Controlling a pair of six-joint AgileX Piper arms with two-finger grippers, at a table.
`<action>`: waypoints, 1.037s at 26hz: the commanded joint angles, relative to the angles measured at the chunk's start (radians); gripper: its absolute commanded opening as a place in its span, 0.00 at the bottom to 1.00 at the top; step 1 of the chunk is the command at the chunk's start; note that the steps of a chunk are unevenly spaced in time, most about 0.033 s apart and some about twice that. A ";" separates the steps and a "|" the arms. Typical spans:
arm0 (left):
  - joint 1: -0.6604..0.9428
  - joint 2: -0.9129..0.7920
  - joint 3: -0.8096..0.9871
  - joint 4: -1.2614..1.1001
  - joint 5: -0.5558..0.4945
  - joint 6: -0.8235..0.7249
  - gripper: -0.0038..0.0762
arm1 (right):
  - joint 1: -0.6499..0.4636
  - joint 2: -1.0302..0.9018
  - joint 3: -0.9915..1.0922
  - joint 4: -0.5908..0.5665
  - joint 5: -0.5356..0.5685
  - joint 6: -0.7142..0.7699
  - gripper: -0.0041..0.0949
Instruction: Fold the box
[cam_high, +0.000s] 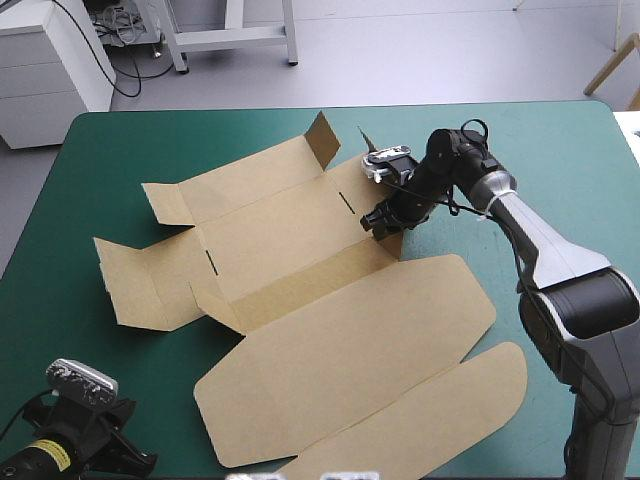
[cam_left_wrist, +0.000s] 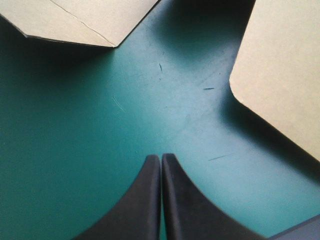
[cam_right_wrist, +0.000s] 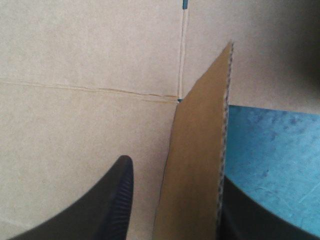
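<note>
Broadly, the box (cam_high: 290, 250) lies mid-table as a cut brown sheet, mostly flat, with its long lid panel (cam_high: 350, 350) reaching toward the near edge and a few end flaps cocked up. We judge the board light and stiff. It should hinge cleanly along its creases but spring back if let go, slide on the cover when pushed, and crush at its thin edges under a hard pinch. The best hold looks to be a flap, close to its crease. The right gripper (cam_high: 383, 217) is at the box's right end, its black fingers parted either side of an upright flap (cam_right_wrist: 195, 165), not nipping it. The left gripper (cam_left_wrist: 161, 159) is clenched on nothing, over bare teal-green cover (cam_left_wrist: 75, 150) between two parts of the sheet. The cover looks smooth and lightly scuffed, and we note free space on the right and far sides.
</note>
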 joint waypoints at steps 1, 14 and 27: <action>0.000 0.012 -0.020 -0.001 -0.043 -0.013 0.04 | -0.001 -0.056 -0.032 0.004 0.006 0.000 0.22; 0.000 0.012 -0.020 0.007 -0.048 -0.013 0.04 | -0.001 -0.056 -0.032 -0.005 -0.049 -0.207 0.03; 0.000 0.010 -0.041 -0.062 -0.156 0.032 0.04 | 0.009 -0.056 -0.032 0.237 -0.149 -0.769 0.03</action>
